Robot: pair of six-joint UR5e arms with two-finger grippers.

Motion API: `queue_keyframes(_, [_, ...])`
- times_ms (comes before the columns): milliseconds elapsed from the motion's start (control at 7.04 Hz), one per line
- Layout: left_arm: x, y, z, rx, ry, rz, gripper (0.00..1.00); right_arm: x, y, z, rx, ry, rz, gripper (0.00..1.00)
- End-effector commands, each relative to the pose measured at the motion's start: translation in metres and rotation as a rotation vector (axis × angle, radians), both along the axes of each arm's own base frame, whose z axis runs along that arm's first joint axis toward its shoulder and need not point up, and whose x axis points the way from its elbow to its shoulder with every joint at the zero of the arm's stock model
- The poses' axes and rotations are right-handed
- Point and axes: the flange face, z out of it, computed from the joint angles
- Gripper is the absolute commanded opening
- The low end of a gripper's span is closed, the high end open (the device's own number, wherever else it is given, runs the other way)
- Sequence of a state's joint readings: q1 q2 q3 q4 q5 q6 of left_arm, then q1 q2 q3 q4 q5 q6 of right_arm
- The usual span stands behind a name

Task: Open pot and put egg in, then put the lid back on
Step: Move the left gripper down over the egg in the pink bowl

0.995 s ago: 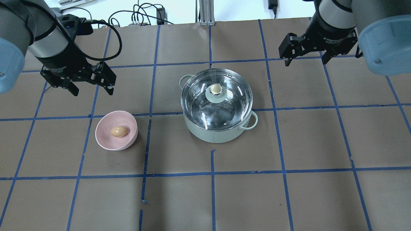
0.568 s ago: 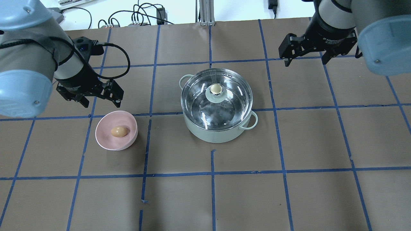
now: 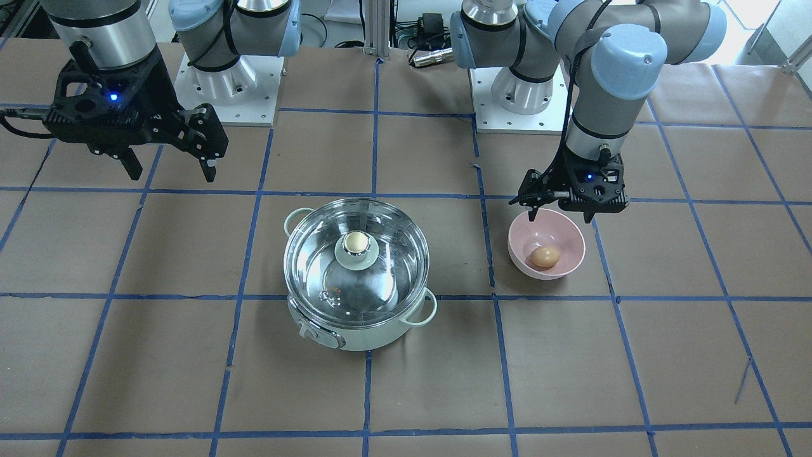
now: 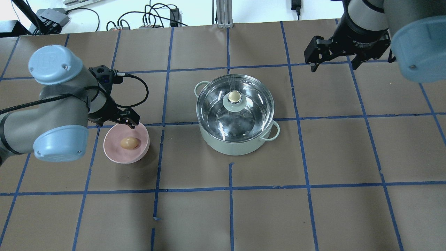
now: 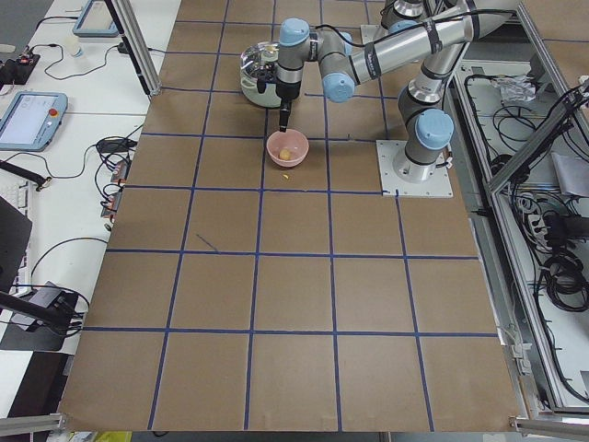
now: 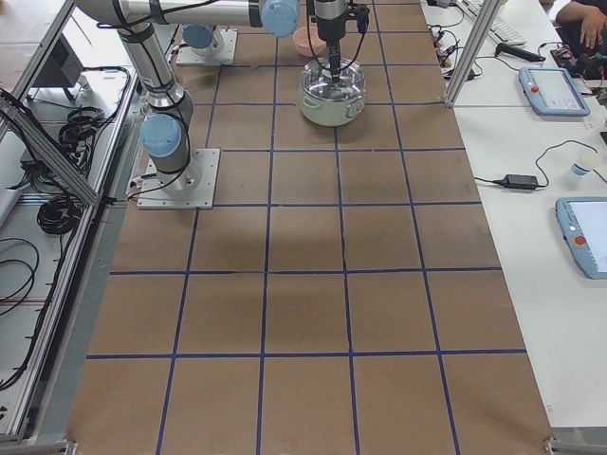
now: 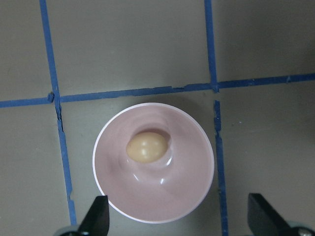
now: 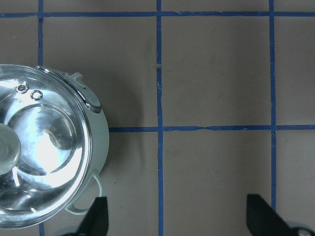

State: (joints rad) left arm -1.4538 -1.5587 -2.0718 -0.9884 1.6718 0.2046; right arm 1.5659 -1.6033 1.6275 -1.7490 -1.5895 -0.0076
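Observation:
The mint-green pot (image 4: 240, 146) stands mid-table with the glass lid (image 4: 251, 115) closed on it, its cream-gold knob (image 4: 235, 96) on top. The tan egg (image 4: 129, 143) lies in a pink bowl (image 4: 111, 153) to the pot's left. My left gripper (image 4: 116, 122) is open and empty, hovering well above the bowl; its wrist view shows the egg (image 7: 146, 147) between and ahead of the fingertips (image 7: 96, 216). My right gripper (image 4: 333, 67) is open and empty, high at the back right, away from the pot. The front-facing view shows the left gripper (image 3: 561, 212) over the bowl's rim (image 3: 574, 254).
Brown paper with a blue tape grid covers the table (image 4: 230, 209). The pot's control knob (image 3: 309, 331) faces the operators' side. The right wrist view shows the pot's side (image 8: 101, 132) and lid (image 8: 44, 152) at the left edge. Cables (image 4: 153, 17) lie beyond the far edge.
My left arm has come down, bringing its open gripper almost straight down towards the pink bowl, still well above it. The right gripper has barely moved.

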Motion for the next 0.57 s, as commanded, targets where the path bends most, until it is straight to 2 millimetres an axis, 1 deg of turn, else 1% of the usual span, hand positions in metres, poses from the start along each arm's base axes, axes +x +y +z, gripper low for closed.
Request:
queue_keyframes(0, [0.010,-0.001,-0.019,0.036,-0.019,0.017,0.98,-0.001,0.003,0.004,-0.004,-0.004,0.013,1.00])
queue_keyframes(142, [0.018,-0.004,-0.030,0.058,-0.007,0.035,0.98,0.001,0.005,0.007,-0.011,-0.004,0.026,1.00])
queue_keyframes(426, [0.024,-0.003,-0.033,0.069,-0.008,0.011,0.98,0.001,0.005,0.003,0.005,-0.004,0.020,1.00])
